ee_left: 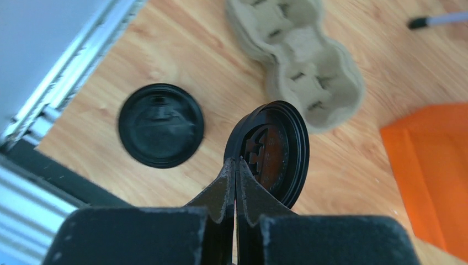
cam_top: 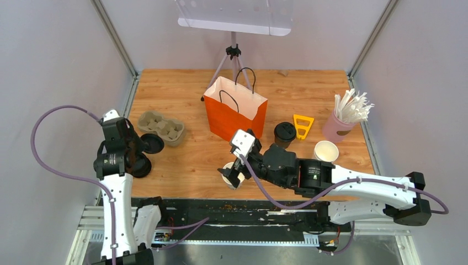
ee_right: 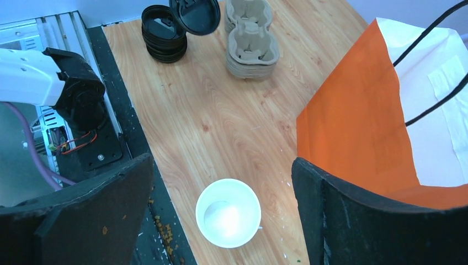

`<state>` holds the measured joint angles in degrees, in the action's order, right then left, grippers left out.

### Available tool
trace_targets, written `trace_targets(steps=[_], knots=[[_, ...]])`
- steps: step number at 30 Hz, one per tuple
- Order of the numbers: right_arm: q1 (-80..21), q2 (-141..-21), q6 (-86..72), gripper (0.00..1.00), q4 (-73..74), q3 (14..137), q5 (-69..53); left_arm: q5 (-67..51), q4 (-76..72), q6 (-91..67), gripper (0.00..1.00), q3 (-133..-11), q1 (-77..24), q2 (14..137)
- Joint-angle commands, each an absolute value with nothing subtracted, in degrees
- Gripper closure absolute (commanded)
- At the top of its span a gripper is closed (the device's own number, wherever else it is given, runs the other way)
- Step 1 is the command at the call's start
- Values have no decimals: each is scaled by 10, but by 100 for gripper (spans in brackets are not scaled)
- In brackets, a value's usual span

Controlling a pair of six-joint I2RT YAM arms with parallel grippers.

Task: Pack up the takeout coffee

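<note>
The orange bag [cam_top: 234, 113] is standing mid-surface. The right gripper [ee_right: 222, 165] is hovering, released, above an open white cup [ee_right: 228, 212] near the front edge. The left gripper [ee_left: 236, 165] is clenching a black lid [ee_left: 273, 152]. Lidding seems underway; next, the lid needs aligning over that rim.

The bag [cam_top: 232, 118] is orange, the cups [cam_top: 325, 150] white, the lids [ee_left: 161, 125] black, the pulp tray [cam_top: 160, 126] tan.

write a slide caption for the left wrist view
Left gripper pinching a black lid by its rim above the table; a second black lid and the pulp cup tray lie beyond.
</note>
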<state>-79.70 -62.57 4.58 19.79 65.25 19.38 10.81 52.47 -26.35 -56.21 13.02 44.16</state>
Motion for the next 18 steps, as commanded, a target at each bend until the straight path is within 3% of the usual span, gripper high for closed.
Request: trace_targets(steps=[1,5,18], knots=[[-797,-619,77,4,84,618,195,-29,484,-238,100,-574,116,430],[-798,-629,104,4,60,604,178,-151,451,-254,100,-569,105,441],[-798,-704,413,4,7,573,121,-347,401,-322,100,-539,32,462]])
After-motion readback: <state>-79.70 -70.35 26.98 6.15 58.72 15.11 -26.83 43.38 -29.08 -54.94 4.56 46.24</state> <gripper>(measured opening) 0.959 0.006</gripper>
